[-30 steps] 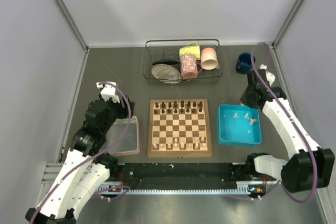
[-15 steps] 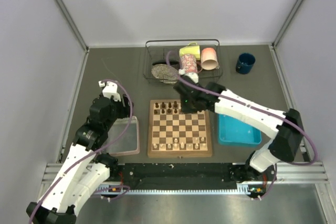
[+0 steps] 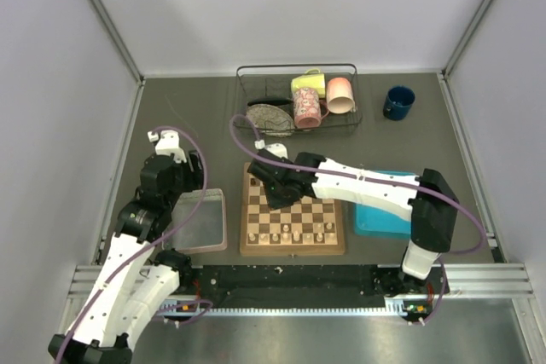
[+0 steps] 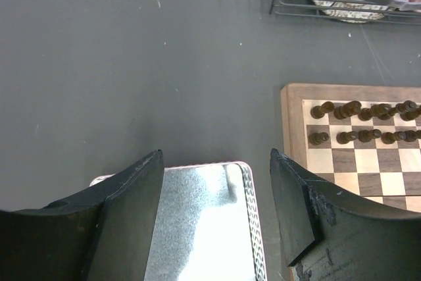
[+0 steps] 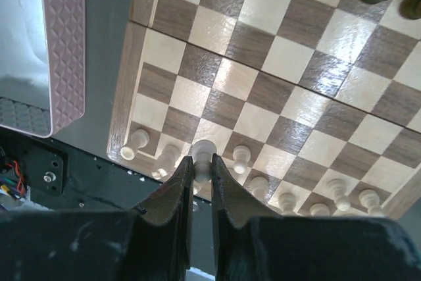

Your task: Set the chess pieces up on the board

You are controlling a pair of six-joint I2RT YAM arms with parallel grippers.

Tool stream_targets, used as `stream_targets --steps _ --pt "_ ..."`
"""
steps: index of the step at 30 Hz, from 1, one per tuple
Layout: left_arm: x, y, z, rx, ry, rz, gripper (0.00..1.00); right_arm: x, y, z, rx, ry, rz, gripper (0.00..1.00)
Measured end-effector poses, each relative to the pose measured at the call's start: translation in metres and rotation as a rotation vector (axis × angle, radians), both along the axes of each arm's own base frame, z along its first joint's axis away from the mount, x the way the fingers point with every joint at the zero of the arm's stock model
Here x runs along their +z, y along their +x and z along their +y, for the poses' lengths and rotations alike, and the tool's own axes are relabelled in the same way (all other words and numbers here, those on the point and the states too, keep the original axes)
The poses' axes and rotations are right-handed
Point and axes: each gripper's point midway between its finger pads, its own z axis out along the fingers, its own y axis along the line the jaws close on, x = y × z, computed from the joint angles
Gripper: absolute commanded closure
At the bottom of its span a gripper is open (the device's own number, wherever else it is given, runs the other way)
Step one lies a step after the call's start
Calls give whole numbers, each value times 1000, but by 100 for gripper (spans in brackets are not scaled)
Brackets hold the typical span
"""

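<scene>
The board [image 3: 333, 209] lies in the middle of the table. Dark pieces [image 3: 317, 171] stand along its far rows and cream pieces [image 3: 296, 233] along its near rows. My right gripper [image 3: 275, 193] hangs over the board's left part. In the right wrist view it [image 5: 200, 166] is shut on a cream piece [image 5: 204, 154], held above the near left rows of the board [image 5: 263, 90], where other cream pieces [image 5: 242, 158] stand. My left gripper [image 4: 217, 208] is open and empty above the clear pinkish tray [image 4: 197, 228], left of the board [image 4: 293, 123].
A blue tray [image 3: 388, 221] lies right of the board, partly under my right arm. A wire rack [image 3: 296, 100] with mugs and a plate stands at the back. A dark blue mug [image 3: 397, 101] stands at the back right. The pinkish tray [image 3: 200, 221] lies left of the board.
My right arm has swung from the blue tray leftward across the board to its left part, holding a cream piece. My left arm has shifted slightly.
</scene>
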Motion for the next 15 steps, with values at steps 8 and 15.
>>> stream_targets --steps 8,15 --pt "-11 -1 11 51 -21 53 30 -13 -11 15 6 2 32 100" --pt "-10 -1 11 49 -30 53 30 -28 -15 33 22 3 51 100"
